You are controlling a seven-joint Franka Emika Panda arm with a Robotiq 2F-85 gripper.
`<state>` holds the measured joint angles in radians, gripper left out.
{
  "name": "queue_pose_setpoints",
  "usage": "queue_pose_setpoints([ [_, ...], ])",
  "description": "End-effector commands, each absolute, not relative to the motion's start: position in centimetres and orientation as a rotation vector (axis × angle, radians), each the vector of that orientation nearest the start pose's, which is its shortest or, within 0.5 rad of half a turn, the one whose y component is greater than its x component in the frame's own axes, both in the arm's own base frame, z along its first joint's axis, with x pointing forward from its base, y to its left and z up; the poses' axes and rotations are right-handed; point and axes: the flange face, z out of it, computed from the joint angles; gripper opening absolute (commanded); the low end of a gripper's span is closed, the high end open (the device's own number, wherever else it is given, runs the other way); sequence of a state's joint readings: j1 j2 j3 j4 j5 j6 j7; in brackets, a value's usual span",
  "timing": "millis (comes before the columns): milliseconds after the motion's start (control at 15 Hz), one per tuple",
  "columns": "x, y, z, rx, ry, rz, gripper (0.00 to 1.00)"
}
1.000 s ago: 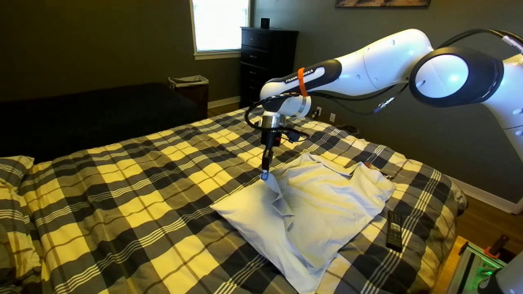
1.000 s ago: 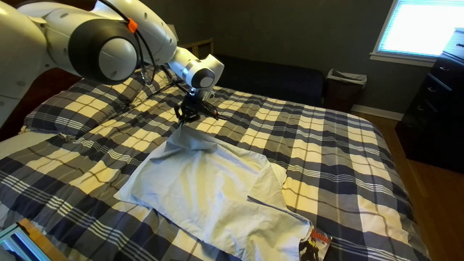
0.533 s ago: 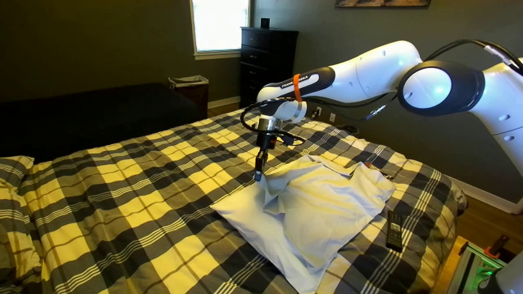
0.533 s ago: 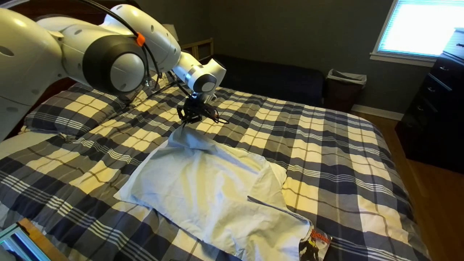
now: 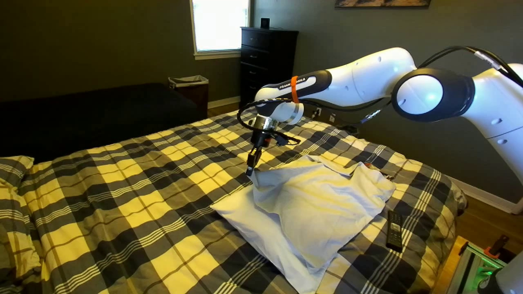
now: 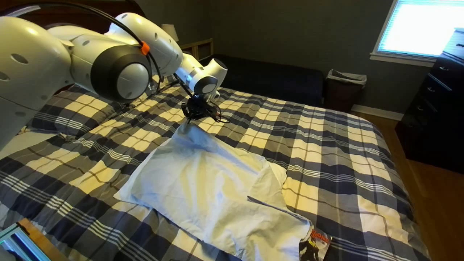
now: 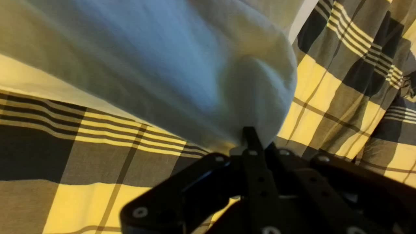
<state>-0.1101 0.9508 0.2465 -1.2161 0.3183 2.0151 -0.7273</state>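
Note:
My gripper (image 5: 250,171) is shut on a corner of a pale white cloth (image 5: 318,196), lifting it a little above the bed. The held corner rises to a peak under the fingertips in both exterior views, and the cloth (image 6: 203,181) slopes down from there. In the wrist view the cloth (image 7: 182,65) runs up and away from the gripper (image 7: 258,141), its edge pinched between the dark fingers. Beneath lies another pale layer (image 5: 257,232), partly covered; whether it belongs to the same cloth I cannot tell.
A plaid bedspread (image 5: 135,204) spreads under everything. Near the cloth lie a black remote (image 5: 394,230) and a magazine (image 6: 315,244) partly under its edge. Plaid pillows (image 6: 76,108) rest at the head of the bed. A bin (image 5: 190,92) and a dark dresser (image 5: 267,61) stand beyond.
With the cloth corner in its grip, my gripper has moved leftward in one view and slightly right and up in another, tilting somewhat. The lifted edge has followed, spreading over the lower layer.

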Motion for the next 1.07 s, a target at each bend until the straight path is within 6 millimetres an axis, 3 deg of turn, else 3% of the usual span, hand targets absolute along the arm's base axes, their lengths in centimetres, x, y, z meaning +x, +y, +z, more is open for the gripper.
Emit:
queue_pose_setpoints([
  [0, 75.1, 8.2, 19.8, -2.508, -0.792, -0.081, 0.01],
  [467, 75.6, 8.2, 19.0, -2.516, -0.774, -0.091, 0.01],
  [533, 75.7, 7.9, 19.3, -2.516, -0.767, -0.109, 0.28],
  [667, 75.9, 6.9, 20.2, -2.540, -0.752, -0.148, 0.35],
  [1000, 76.1, 3.7, 24.2, -2.630, -0.672, -0.371, 0.73],
])
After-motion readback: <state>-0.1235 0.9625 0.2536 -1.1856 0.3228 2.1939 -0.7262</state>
